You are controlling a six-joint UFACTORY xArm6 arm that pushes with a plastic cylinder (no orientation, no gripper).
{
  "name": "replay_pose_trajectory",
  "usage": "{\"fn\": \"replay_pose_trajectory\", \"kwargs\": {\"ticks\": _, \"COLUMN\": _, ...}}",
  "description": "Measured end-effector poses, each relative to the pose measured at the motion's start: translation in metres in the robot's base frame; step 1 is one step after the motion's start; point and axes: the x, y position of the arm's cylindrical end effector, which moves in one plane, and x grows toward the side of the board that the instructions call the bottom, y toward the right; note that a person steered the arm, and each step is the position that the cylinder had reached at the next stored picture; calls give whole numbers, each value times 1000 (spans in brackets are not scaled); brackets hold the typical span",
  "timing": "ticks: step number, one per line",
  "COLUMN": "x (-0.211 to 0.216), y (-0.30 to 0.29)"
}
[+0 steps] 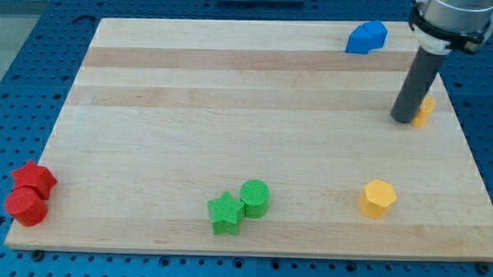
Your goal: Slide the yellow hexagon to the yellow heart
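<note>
The yellow hexagon (378,197) sits alone toward the view's lower right of the counter (232,89), with bare wood all round it, so nothing blocks a push from any side. Its goal, the yellow heart (424,110), lies well apart from it, up near the view's right edge, and only a sliver of it shows because my tip (402,120) stands just in front of it on its left, touching or nearly so; I cannot tell which. There is no gripper on this arm, only the dark rod, so nothing is clasped or let go.

As I judge it, the tip is on the wrong side for the job: to drive the hexagon up and slightly rightward, it needs to come round below and a little left of the hexagon. Leaving the heart carelessly could nudge it off toward the edge.

Farther out, two blue blocks rest together near the view's top, a green star (226,213) and green cylinder (255,197) touch at the bottom centre, and a red star (34,179) and red cylinder (25,206) huddle at the lower left, all clear of the likely path.
</note>
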Motion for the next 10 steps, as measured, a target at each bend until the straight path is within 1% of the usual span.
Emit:
{"fn": "replay_pose_trajectory", "kwargs": {"ticks": 1, "x": 29, "y": 0}}
{"fn": "replay_pose_trajectory", "kwargs": {"ticks": 2, "x": 48, "y": 24}}
{"fn": "replay_pose_trajectory", "kwargs": {"ticks": 3, "x": 49, "y": 93}}
{"fn": "replay_pose_trajectory", "kwargs": {"ticks": 4, "x": 81, "y": 110}}
{"fn": "replay_pose_trajectory", "kwargs": {"ticks": 5, "x": 107, "y": 84}}
{"fn": "replay_pose_trajectory", "kwargs": {"ticks": 6, "x": 124, "y": 61}}
{"fn": "replay_pose_trajectory", "kwargs": {"ticks": 7, "x": 158, "y": 45}}
{"fn": "replay_pose_trajectory", "kwargs": {"ticks": 8, "x": 186, "y": 8}}
{"fn": "replay_pose_trajectory", "kwargs": {"ticks": 9, "x": 193, "y": -48}}
{"fn": "replay_pose_trajectory", "kwargs": {"ticks": 10, "x": 159, "y": -70}}
